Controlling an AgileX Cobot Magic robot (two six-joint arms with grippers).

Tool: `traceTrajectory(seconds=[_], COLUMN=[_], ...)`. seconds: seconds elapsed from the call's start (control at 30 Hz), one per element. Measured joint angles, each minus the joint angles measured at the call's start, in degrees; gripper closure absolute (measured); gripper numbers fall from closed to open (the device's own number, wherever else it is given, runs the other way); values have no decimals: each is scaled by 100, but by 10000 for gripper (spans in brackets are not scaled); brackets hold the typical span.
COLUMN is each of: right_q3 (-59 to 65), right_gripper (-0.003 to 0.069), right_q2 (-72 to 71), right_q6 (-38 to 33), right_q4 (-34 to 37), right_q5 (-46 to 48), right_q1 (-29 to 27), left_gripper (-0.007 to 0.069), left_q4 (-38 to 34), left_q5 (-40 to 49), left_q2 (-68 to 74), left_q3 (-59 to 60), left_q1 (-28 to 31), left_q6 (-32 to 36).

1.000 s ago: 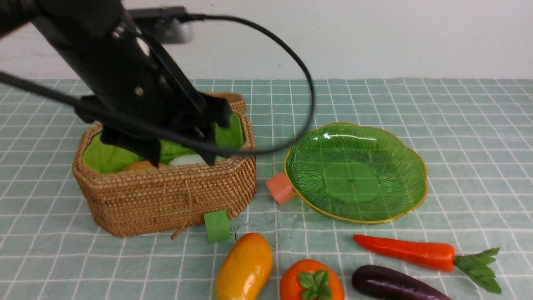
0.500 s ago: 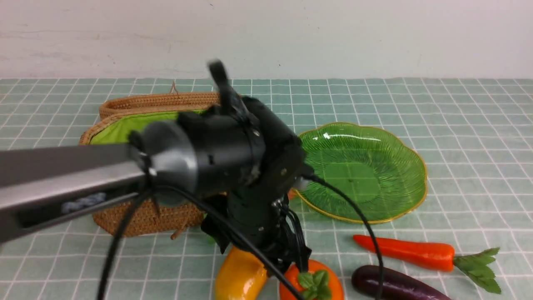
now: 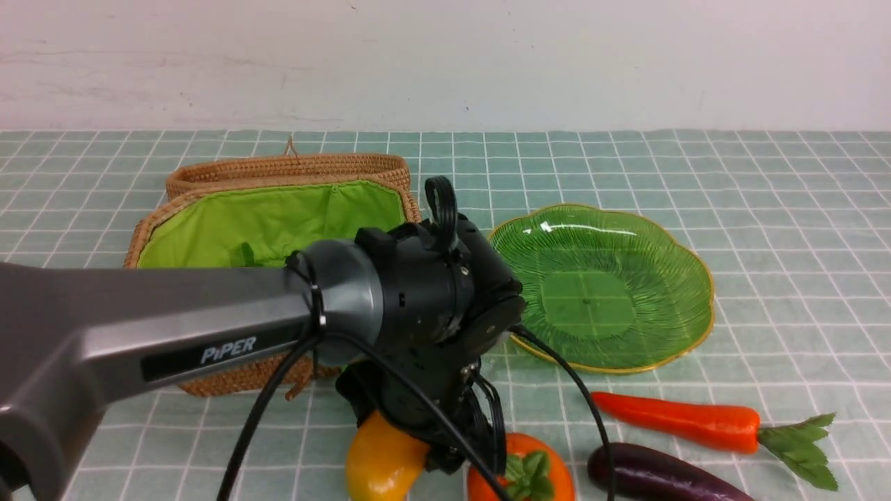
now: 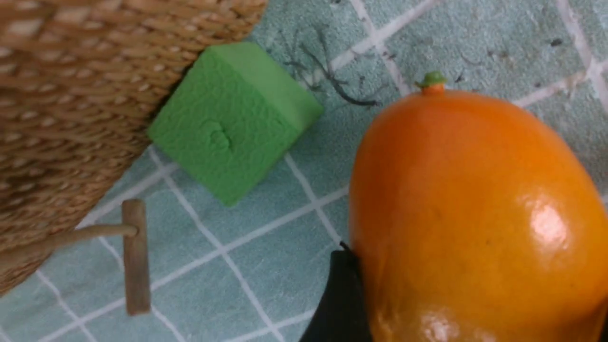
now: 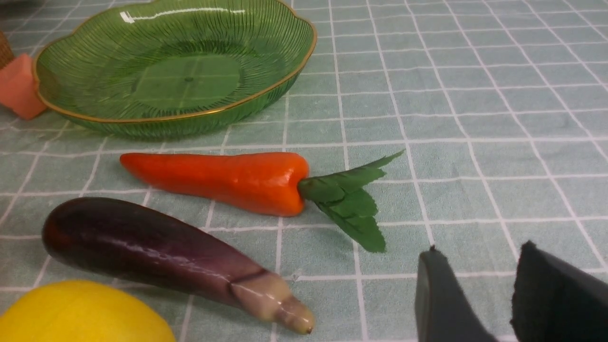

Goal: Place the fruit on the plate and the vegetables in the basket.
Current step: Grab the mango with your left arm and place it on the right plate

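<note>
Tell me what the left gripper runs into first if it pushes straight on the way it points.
The mango. The left gripper points down at it with open jaws straddling the fruit, one finger close beside its skin. I cannot tell whether they touch.

Green-checked tabletop (image 3: 779, 181), nine items lying directly on it.
Basket (image 4: 61, 95), plate (image 3: 686, 334), carrot (image 3: 675, 417), eggplant (image 3: 654, 476), mango (image 3: 379, 463), persimmon (image 3: 550, 480), lemon (image 5: 80, 313); green cube (image 4: 232, 121) just beside basket, salmon cube (image 5: 16, 92) beside plate rim.
</note>
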Motion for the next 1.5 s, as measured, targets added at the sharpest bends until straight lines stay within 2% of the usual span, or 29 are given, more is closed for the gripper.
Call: traceTrajectory(seconds=[0.27, 0.43, 0.63, 0.77, 1.03, 1.3, 1.5], right_q3=[0, 0, 0, 0, 0, 0, 0], right_gripper=[418, 418, 418, 418, 418, 418, 418], right_q2=[0, 0, 0, 0, 0, 0, 0], right_q6=[0, 0, 0, 0, 0, 0, 0], right_q4=[0, 0, 0, -3, -3, -3, -3], right_q5=[0, 0, 0, 0, 0, 0, 0], right_q1=[0, 0, 0, 0, 0, 0, 0], left_gripper=[45, 45, 45, 45, 45, 45, -16], left_q4=[-552, -683, -411, -98, 279, 281, 292], left_q5=[196, -63, -1922, -2510, -2620, -2614, -2516], left_q2=[-904, -1064, -538, 377, 1797, 1922, 1922], left_q3=[-1023, -1749, -2327, -2668, -3101, -3160, -3165], left_q1=[0, 0, 0, 0, 0, 0, 0], left_q6=[0, -17, -36, -377, -832, -1312, -1368])
